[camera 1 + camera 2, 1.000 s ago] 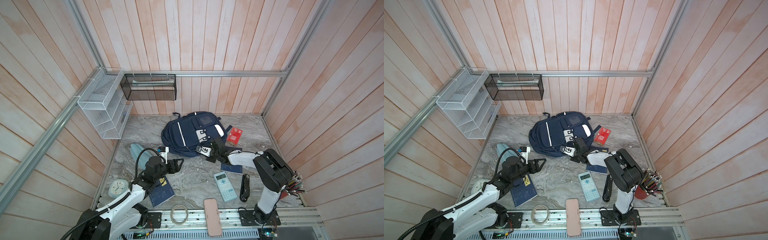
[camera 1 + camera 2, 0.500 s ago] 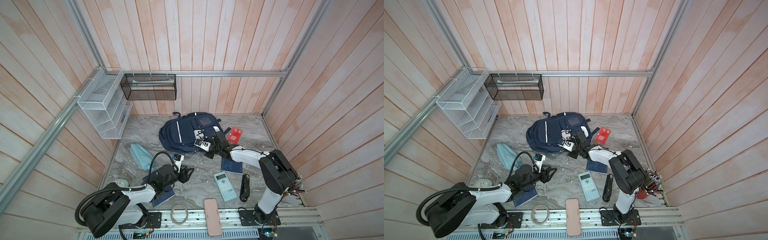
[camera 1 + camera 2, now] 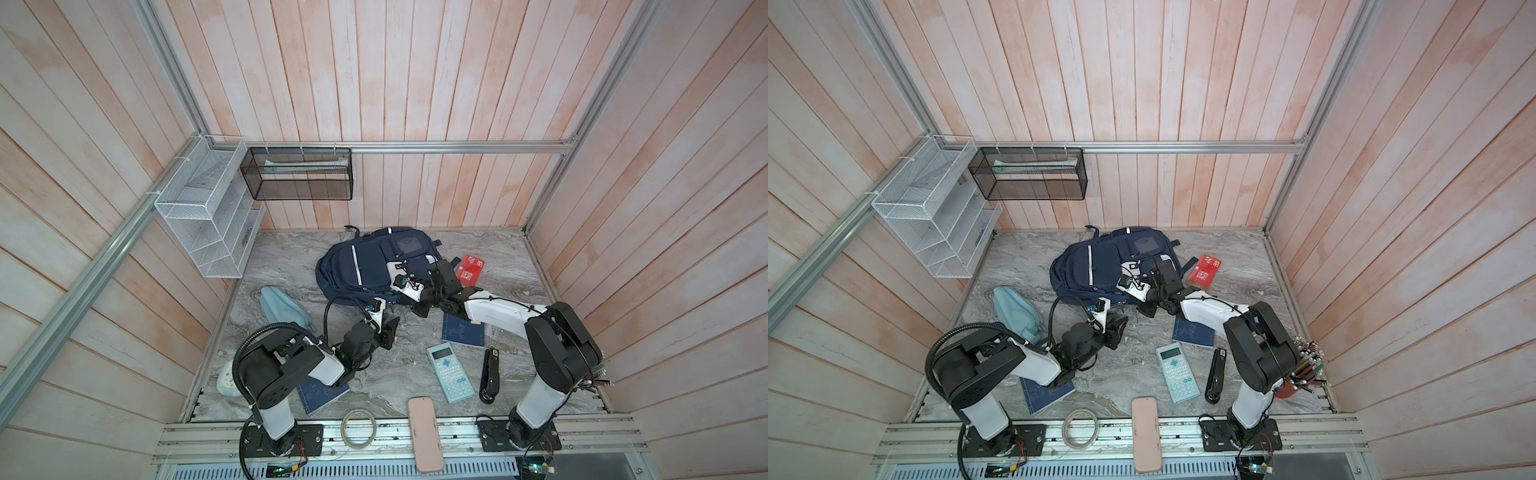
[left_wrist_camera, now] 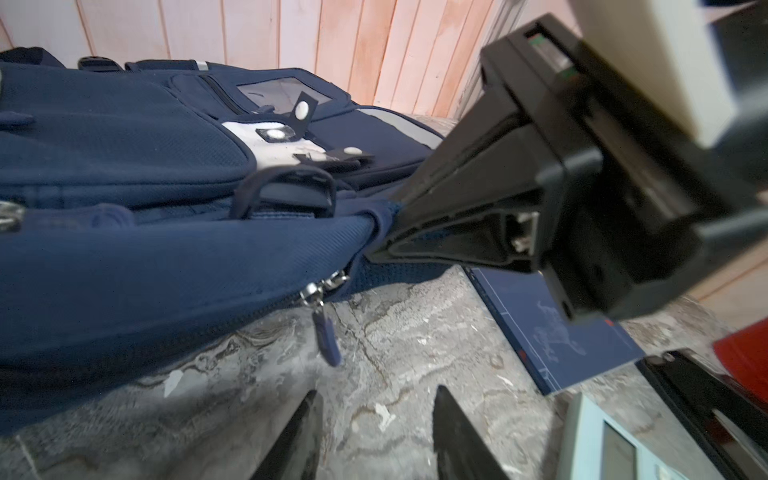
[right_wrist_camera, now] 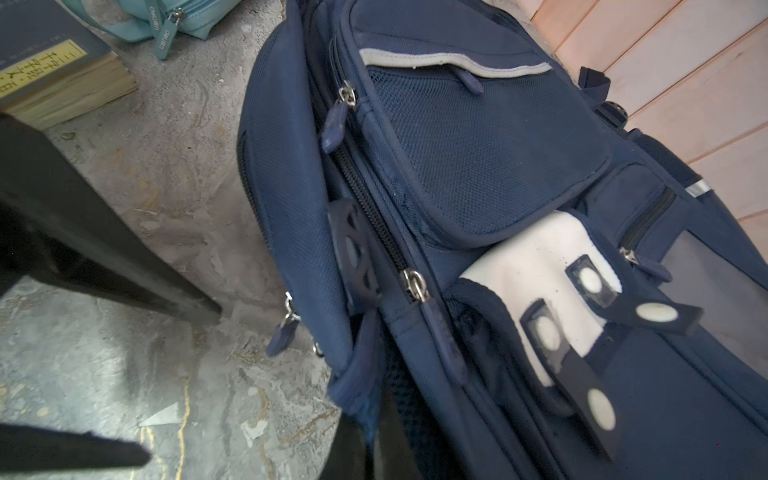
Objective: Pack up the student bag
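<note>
Opening stage, by my reading: the student bag (image 3: 365, 266) lies flat at the back-centre of the grey marbled tabletop (image 3: 498, 257), inside pale plank walls (image 3: 415, 83), its near edge pinched by the right gripper (image 4: 384, 230), while the left gripper (image 4: 376, 432), fingers parted and empty, must next be aligned on the zipper pull (image 4: 326, 332) and closed.
</note>
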Action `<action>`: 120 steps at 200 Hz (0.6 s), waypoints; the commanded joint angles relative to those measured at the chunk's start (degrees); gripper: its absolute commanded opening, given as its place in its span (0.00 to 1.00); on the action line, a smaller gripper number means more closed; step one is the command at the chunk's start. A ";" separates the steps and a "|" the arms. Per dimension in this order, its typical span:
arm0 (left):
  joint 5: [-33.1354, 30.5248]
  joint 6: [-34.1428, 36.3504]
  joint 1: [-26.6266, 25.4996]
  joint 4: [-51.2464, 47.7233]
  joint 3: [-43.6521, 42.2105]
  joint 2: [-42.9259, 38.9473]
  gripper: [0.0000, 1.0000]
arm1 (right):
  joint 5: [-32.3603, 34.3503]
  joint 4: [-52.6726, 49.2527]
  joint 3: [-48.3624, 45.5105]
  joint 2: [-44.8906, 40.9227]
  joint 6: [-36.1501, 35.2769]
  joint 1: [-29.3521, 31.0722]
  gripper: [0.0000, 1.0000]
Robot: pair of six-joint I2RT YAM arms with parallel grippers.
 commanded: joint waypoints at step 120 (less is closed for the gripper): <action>-3.09 -0.12 3.86 -0.86 7.16 5.56 0.00 | -6.74 3.73 -1.80 -3.94 4.29 0.27 0.00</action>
